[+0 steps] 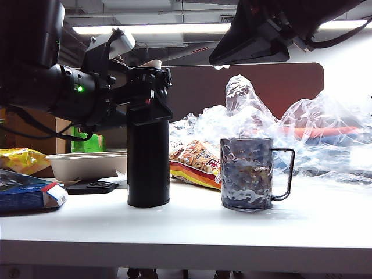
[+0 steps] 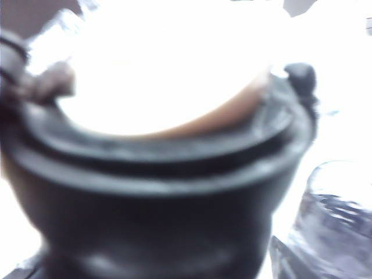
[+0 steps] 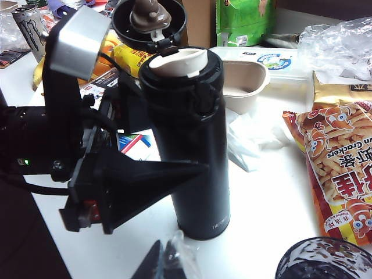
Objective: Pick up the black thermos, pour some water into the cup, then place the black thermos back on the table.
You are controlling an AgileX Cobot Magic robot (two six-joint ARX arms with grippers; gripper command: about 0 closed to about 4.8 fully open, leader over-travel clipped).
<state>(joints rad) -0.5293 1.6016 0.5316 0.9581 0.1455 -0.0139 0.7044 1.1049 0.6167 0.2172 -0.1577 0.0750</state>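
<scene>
The white desk (image 1: pixel 192 232) carries all items. The black thermos (image 1: pixel 148 163) stands upright on it, lid flipped back, pale spout exposed. The left claw (image 3: pixel 174 174) sits at the thermos's upper body, its fingers (image 3: pixel 145 180) spread wide to either side; contact with the wall cannot be confirmed. The cup (image 1: pixel 247 173) stands just beside the thermos, apart from it, handle turned away. A snack bag (image 1: pixel 195 163) lies behind, between them. The right claw is pressed together, in plain sight above the desk.
</scene>
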